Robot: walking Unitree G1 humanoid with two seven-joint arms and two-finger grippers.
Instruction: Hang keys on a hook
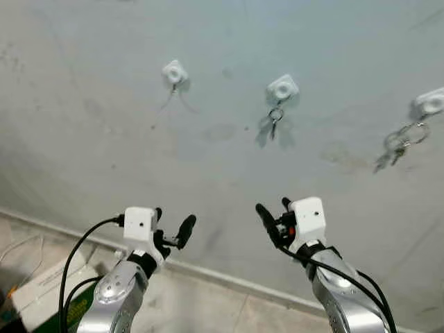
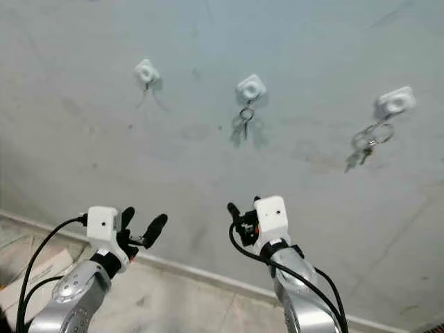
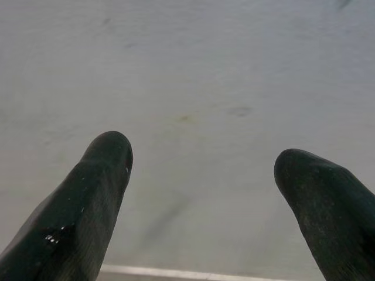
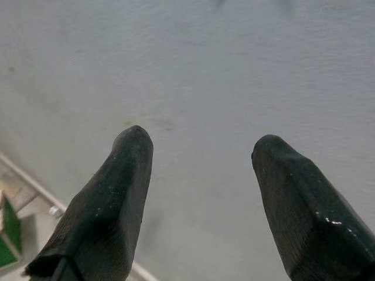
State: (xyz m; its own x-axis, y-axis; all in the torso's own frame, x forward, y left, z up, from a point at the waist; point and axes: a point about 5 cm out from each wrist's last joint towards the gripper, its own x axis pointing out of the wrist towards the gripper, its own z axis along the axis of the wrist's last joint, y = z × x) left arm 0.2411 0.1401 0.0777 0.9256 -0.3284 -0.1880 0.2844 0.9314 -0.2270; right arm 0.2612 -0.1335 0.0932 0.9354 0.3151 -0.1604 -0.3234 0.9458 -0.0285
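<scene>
Both my left gripper [image 1: 173, 223] and right gripper [image 1: 272, 215] gape wide and empty, low before the wall [image 1: 97, 139]. Keys [image 1: 275, 119] hang on the middle hook [image 1: 283, 88]; another bunch [image 1: 397, 144] hangs rightward.

1. Three white hooks sit in a row on the grey wall: left hook [image 1: 175, 71], middle hook [image 1: 282, 88], right hook [image 1: 431, 103].
2. A small key [image 1: 275, 119] hangs from the middle hook.
3. A bigger key bunch [image 1: 397, 144] on rings hangs from the right hook.
</scene>
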